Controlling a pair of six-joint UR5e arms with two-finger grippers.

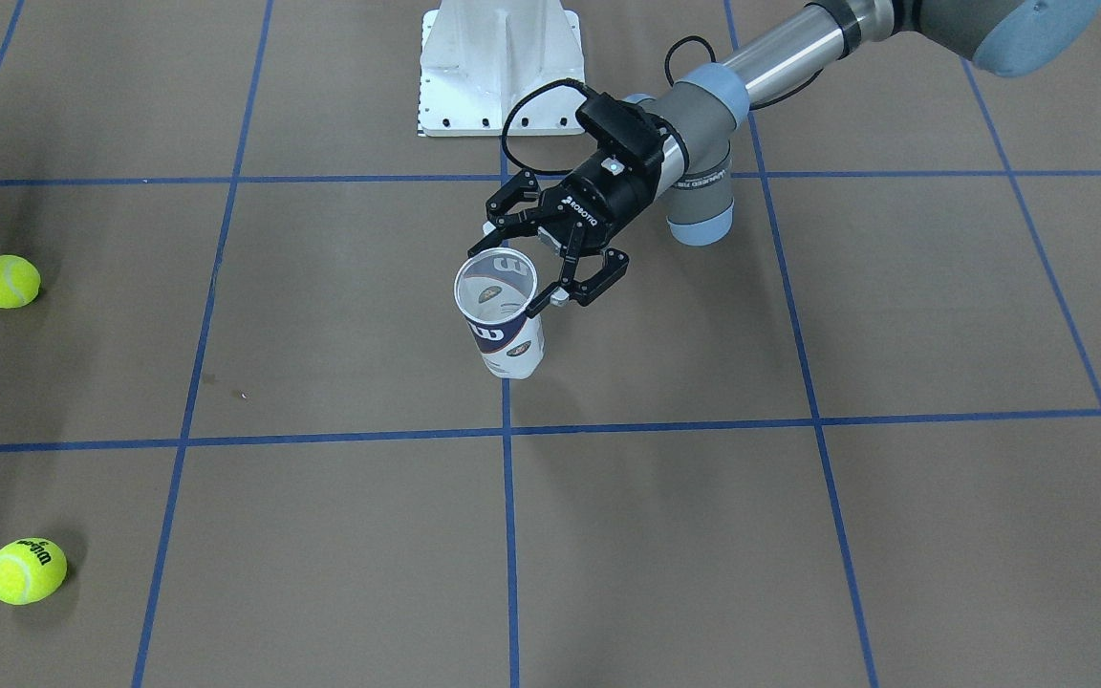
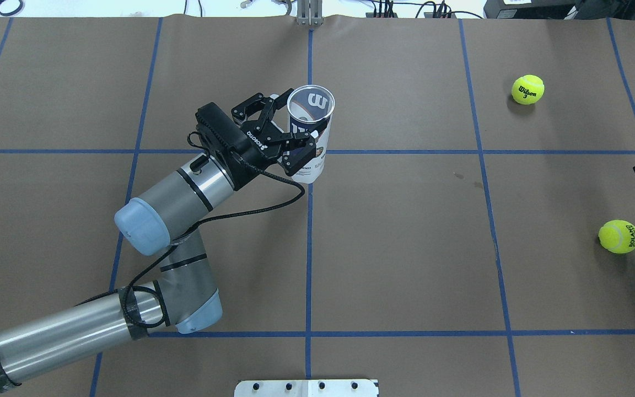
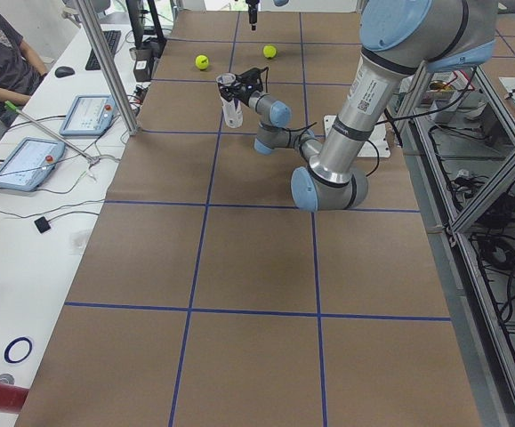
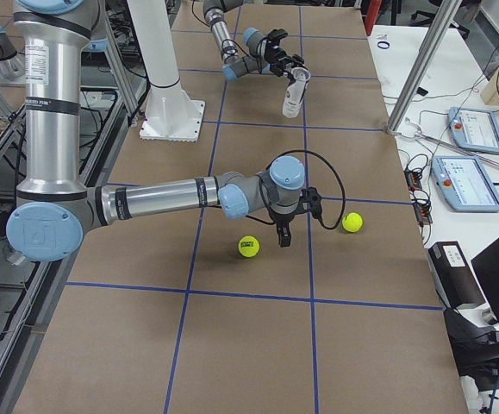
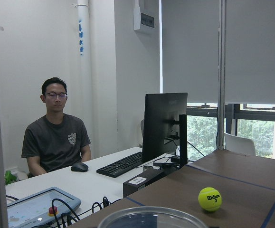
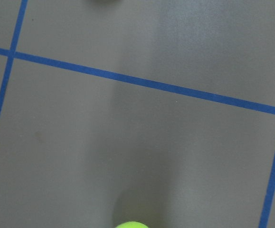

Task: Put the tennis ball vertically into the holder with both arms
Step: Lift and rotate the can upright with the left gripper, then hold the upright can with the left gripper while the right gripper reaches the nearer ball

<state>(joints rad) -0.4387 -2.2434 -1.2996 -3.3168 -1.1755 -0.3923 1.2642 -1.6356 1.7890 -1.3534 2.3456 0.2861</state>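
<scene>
Left arm (image 2: pixel 185 190): silver-grey tubes, grey joint housings with light-blue caps, black bands, a loose black cable looping to the wrist, a white printed label on one link. Left tool (image 1: pixel 516 268): all black, linked fingers, white "ROBOTIQ" lettering on the body, a black camera box behind it. Right arm (image 4: pixel 154 198): same build and colours, black cable loop at the wrist, black right tool (image 4: pixel 282 239).

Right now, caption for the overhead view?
Left claw holds upright Wilson tennis-ball can; Wilson ball and Roland Garros ball lie right.
</scene>
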